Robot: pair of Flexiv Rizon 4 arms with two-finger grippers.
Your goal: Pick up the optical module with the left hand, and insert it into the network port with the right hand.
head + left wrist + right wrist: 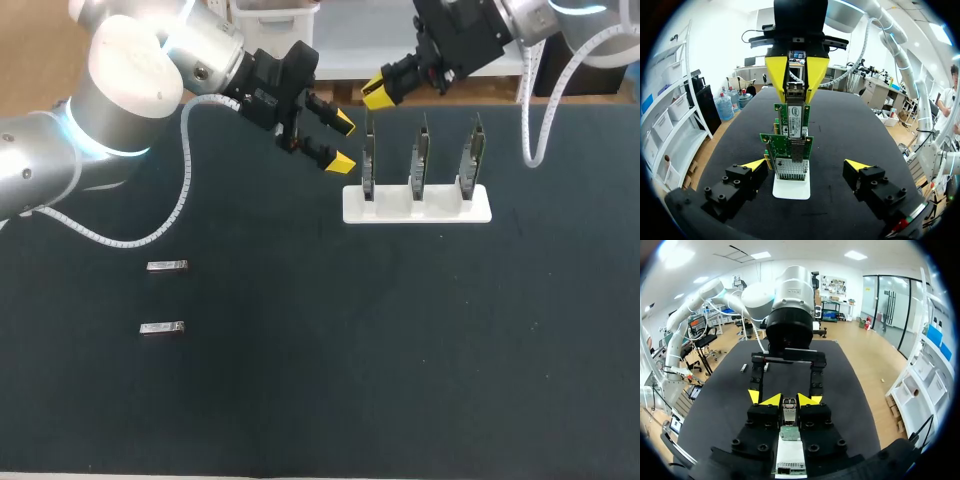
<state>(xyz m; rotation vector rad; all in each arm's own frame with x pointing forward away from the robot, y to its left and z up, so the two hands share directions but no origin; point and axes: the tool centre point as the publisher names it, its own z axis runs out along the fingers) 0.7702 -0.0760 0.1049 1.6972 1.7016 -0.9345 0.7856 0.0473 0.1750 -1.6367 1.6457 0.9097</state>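
Optical module, small silver metal block (789,409): pinched between the yellow tips of the right gripper (378,90), just above the leftmost of three upright green network cards (368,160) in a white stand (415,207). Left gripper (342,143): fingers spread, empty, beside the stand. Two spare silver modules (166,265): lying on the black table (400,350), well apart from the stand.

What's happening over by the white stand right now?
The right end effector is shut on a small module, holding it over the end card in the white stand; whether it is already plugged in is unclear. The left end effector hangs open and empty beside it. Two more modules lie on the table.
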